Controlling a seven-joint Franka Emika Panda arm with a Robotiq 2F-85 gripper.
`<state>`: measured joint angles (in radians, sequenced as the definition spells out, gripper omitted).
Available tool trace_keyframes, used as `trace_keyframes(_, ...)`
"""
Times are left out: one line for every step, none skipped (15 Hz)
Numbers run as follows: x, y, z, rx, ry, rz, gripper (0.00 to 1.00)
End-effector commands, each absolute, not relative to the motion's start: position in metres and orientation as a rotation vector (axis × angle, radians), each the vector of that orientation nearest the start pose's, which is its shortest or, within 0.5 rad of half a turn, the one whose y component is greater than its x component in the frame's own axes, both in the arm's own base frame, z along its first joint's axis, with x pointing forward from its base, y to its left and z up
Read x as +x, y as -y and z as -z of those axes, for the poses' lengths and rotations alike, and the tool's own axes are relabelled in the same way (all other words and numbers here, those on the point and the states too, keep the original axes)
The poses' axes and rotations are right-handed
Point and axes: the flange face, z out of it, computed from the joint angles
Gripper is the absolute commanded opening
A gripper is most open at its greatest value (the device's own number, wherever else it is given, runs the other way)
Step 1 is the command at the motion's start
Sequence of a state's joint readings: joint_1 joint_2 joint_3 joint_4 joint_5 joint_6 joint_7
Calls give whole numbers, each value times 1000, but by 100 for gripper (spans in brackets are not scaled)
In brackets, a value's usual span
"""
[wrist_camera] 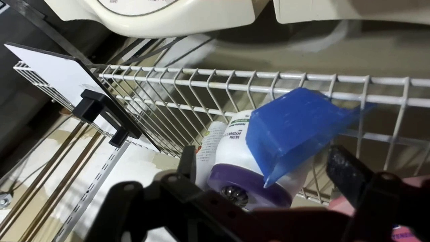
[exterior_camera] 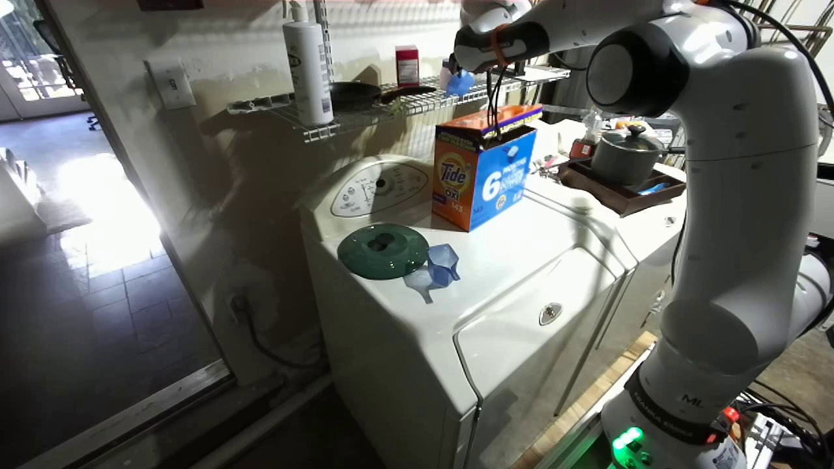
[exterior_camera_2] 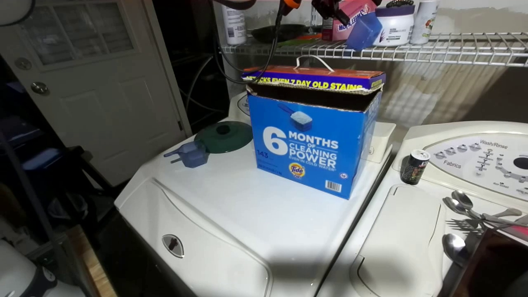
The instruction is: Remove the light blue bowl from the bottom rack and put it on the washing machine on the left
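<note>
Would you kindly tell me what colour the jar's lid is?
The lid is purple, clearest in the wrist view.

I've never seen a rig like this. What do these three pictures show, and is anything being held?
The large white jointed shape is a robot arm, steered by a person. Two pictures come from cameras standing outside the robot. The third comes from a camera on its wrist, looking past the black gripper. That gripper stands open, so nothing appears to be held. Ahead of it, a blue scoop-like bowl sits at the edge of a wire rack, by a white jar. Below, a dark green disc, a blue cup and a Tide box are on the washing machine.
</note>
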<state>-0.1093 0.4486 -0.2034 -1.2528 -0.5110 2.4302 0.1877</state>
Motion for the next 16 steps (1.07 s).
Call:
trace_keyframes(729, 191, -595, 2360, 288, -914, 100)
trace_keyframes(731, 191, -594, 2361, 306, -928, 100)
trace_keyframes(733, 191, -593, 2357, 320, -942, 100)
trace_keyframes(735, 191, -592, 2352, 334, -949, 100)
trace_keyframes(736, 192, -591, 2348, 346, -951, 100)
trace_keyframes(738, 192, -590, 2341, 357, -955, 100)
trace_keyframes(738, 193, -590, 2337, 370, -954, 79)
trace_keyframes(739, 194, -590, 2335, 376, -953, 72)
trace_keyframes(739, 195, -590, 2331, 384, -951, 66)
trace_keyframes(739, 195, -591, 2328, 393, -949, 57)
trace_keyframes(738, 196, -592, 2322, 398, -947, 51)
trace_keyframes(738, 196, -593, 2318, 402, -942, 45)
trace_keyframes(738, 197, -594, 2312, 405, -940, 37)
trace_keyframes(737, 197, -595, 2311, 409, -934, 31)
trace_keyframes(736, 198, -596, 2305, 410, -928, 23)
trace_keyframes(736, 199, -596, 2304, 415, -924, 16)
